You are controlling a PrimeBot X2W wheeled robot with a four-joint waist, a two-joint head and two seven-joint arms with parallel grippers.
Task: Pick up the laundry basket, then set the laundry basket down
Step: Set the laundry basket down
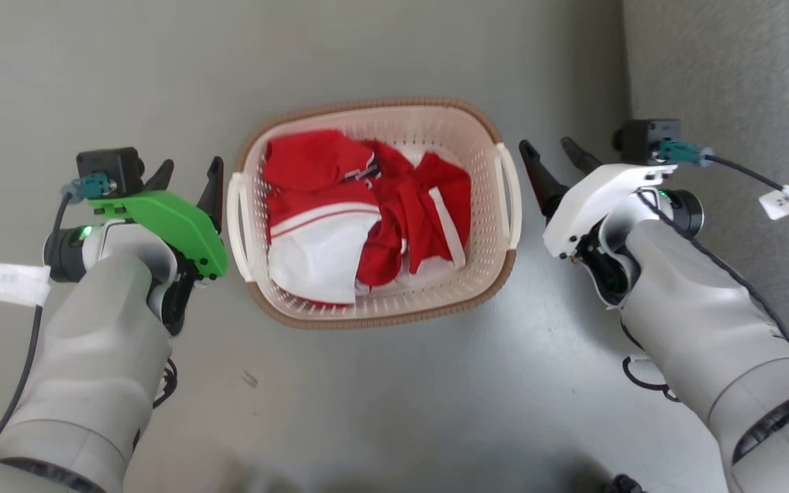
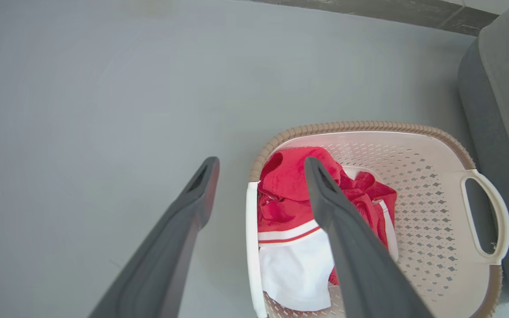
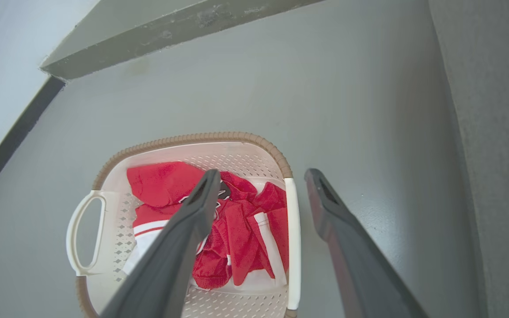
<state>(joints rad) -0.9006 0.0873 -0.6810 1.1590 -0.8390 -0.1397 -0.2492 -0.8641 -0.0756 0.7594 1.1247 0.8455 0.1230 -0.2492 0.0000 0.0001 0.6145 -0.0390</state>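
Observation:
The laundry basket (image 1: 483, 147) sits on the grey floor in the middle of the head view, cream with a brown rim, holding red and white clothes (image 1: 360, 212). Its white side handles face each arm. My left gripper (image 1: 189, 171) hovers open just left of the left handle (image 1: 235, 226), apart from it. My right gripper (image 1: 553, 154) is open a little right of the right handle (image 1: 511, 198). In the left wrist view the basket (image 2: 418, 185) lies past the fingers of my left gripper (image 2: 261, 165). The right wrist view shows the basket (image 3: 254, 152) below my open right gripper (image 3: 261, 176).
A grey upholstered piece of furniture (image 1: 730, 103) stands along the right, close to my right arm. Open grey floor (image 1: 93, 68) lies to the left and beyond the basket. A wall base (image 3: 170, 31) runs at the far side.

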